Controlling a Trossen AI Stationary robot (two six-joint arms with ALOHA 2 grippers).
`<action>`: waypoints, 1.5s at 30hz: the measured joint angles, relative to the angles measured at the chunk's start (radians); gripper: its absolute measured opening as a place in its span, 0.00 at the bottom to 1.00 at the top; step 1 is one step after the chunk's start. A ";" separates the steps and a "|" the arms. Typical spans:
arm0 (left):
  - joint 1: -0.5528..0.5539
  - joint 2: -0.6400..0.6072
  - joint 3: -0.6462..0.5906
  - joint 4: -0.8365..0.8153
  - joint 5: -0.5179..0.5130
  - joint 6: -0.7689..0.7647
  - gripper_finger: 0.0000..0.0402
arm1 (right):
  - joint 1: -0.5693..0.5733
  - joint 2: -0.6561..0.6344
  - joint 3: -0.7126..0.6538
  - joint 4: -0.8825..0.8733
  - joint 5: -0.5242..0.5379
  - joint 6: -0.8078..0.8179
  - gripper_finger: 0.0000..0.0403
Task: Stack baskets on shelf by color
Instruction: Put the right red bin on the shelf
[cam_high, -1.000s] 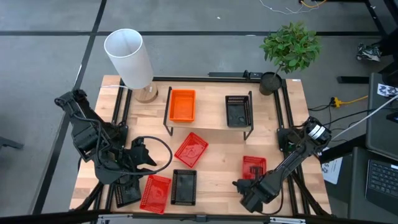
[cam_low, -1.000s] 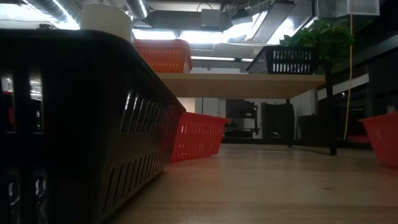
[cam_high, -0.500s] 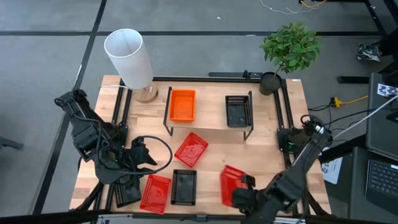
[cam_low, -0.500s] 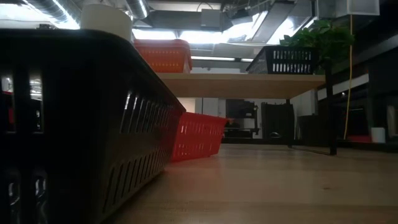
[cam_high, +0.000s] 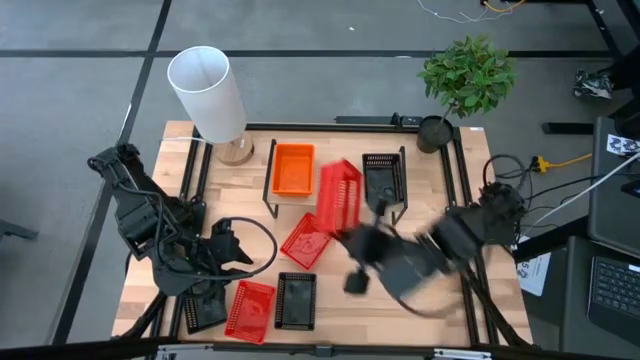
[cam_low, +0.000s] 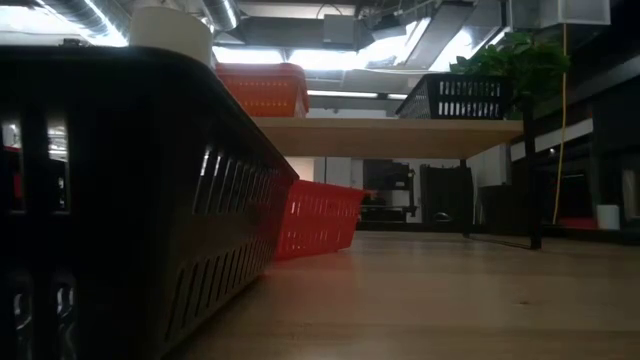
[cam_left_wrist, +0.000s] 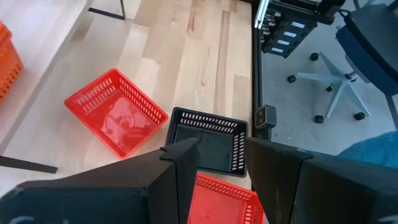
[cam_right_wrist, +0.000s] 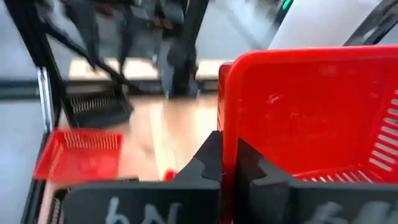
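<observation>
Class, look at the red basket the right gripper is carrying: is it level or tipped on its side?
Tipped. In the high view the red basket stands on edge above the shelf; the right gripper pinches its upright wall.

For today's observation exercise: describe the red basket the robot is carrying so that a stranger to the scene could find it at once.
Start at the light-wood shelf near the table's back edge. Between the orange basket and the black basket on it, one red basket hangs tipped on edge, clamped in the right gripper. Unlike the other red baskets, it is off the table.
</observation>
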 joint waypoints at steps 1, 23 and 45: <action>0.000 0.000 0.000 0.000 0.000 0.000 0.31 | -0.042 0.000 0.000 -0.022 -0.063 -0.005 0.00; 0.000 0.000 0.000 -0.005 0.000 0.000 0.31 | -0.439 0.215 -0.004 -0.434 -0.598 -0.103 0.00; 0.000 0.000 0.000 -0.007 0.000 0.000 0.31 | -0.506 0.250 0.005 -0.460 -0.633 -0.145 0.29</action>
